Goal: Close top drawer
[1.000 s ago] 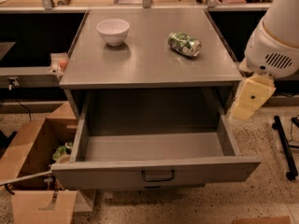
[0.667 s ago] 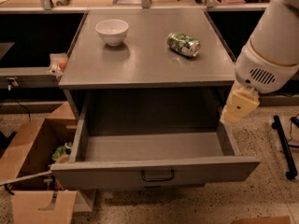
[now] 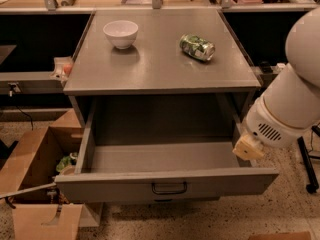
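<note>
Grey metal top drawer (image 3: 110,184) stands pulled right out, unmoved, while my gripper (image 3: 248,148) has sunk to its right wall, near the front corner. Whether it is open or closed I cannot tell; pushing has not begun.

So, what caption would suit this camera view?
Robot gripper at the right side of the open top drawer; bowl and can on cabinet.
</note>
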`<act>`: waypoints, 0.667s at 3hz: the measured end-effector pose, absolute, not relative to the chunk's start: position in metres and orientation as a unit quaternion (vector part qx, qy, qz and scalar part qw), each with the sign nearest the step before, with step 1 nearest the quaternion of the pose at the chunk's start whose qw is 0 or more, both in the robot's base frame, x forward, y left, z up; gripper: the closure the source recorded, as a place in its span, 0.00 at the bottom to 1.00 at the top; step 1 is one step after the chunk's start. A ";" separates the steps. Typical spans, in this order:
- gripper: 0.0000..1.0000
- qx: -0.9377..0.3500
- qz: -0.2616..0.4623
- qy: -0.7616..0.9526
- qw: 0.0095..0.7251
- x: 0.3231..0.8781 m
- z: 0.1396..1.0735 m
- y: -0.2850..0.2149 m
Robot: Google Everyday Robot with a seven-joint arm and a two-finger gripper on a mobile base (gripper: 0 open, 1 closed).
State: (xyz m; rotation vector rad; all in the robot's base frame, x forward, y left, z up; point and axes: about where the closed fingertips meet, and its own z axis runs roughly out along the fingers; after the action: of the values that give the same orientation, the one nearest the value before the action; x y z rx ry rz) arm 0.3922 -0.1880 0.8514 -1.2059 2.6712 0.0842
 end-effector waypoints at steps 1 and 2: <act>1.00 -0.409 0.030 0.906 0.104 0.391 0.849 -0.187; 1.00 -0.409 0.029 0.906 0.104 0.391 0.850 -0.187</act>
State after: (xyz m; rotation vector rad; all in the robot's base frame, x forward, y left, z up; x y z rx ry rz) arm 0.3911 -0.1875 0.8496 -1.2065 2.6725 0.0857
